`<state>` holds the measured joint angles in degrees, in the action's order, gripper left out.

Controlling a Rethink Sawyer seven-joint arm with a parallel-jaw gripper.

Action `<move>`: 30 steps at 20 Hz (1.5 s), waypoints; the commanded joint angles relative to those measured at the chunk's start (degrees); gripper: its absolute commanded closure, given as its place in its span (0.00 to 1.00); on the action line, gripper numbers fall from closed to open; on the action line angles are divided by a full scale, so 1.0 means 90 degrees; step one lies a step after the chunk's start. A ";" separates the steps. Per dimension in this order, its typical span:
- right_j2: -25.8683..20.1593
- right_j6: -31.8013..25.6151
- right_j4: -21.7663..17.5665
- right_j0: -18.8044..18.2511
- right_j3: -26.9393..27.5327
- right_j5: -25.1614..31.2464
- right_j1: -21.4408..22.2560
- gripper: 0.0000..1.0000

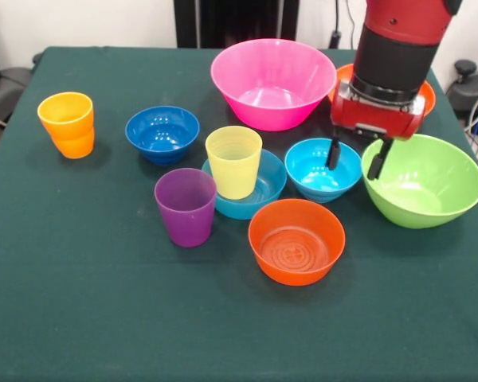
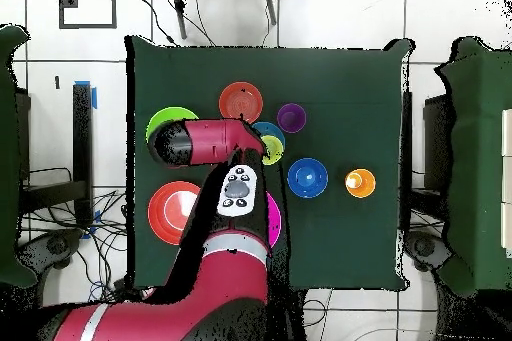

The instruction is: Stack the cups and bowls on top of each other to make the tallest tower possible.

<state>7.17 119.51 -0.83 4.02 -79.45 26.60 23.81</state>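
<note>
Between cyan bowl (image 1: 323,169) and lime green bowl (image 1: 422,180); jaws (image 1: 356,157) spread, empty.

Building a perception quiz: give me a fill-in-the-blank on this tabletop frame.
1. The yellow cup stands upright inside the ____ small bowl.
2. The hand hangs open between the cyan small bowl and the ____ large bowl.
3. The purple cup stands on the table ____ the yellow cup's bowl.
4. The orange cup stands ____, touching nothing.

Missing: mid-blue; lime green; beside; alone

Bright, even overhead light; soft shadows hug the bowls (image 1: 273,82) (faint glare inside) on the desk (image 1: 80,263).
</note>
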 commanded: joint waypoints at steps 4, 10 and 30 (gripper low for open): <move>0.1288 0.2580 0.0701 0.0824 0.0084 0.0652 -0.0237 0.00; 0.1658 0.3040 0.1232 0.1064 0.0047 0.0713 -0.0543 0.00; 0.1735 0.2963 0.1247 0.1094 0.0315 0.0866 -0.0777 0.00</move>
<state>25.91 138.08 9.02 14.08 -79.39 27.54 20.09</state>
